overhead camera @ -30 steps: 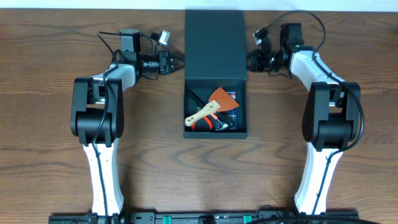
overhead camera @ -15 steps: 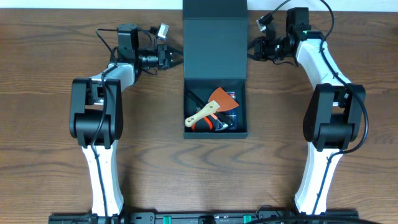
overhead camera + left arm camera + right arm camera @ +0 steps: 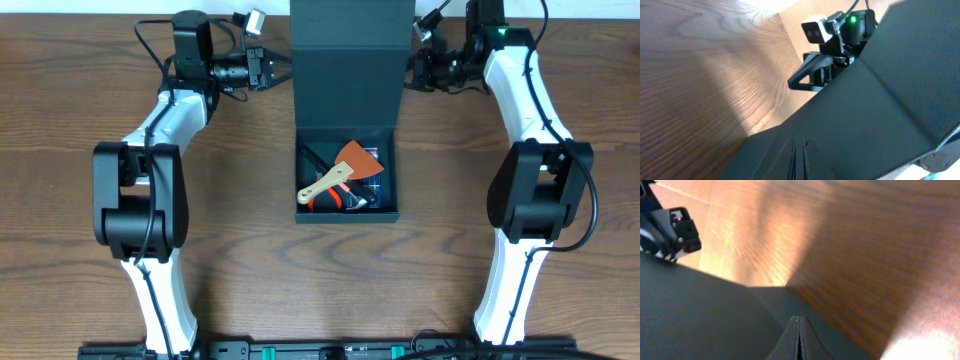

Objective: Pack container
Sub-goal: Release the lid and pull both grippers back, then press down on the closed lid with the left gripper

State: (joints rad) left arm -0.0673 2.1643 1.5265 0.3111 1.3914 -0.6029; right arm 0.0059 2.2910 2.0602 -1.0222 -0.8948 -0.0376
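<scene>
since the lid (image 3: 350, 60) stands raised at top centre, the left tool (image 3: 272, 72) and right tool (image 3: 412, 72), both closed and empty, press its sides, probably to fold it over the filled container (image 3: 347, 216) at mid-frame.

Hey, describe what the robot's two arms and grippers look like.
The left arm and right arm match: white tubular links with bulky black joint housings. Loose black cables loop near each wrist. The left gripper and right gripper are black and tapered. A green light glows on the right wrist.
</scene>
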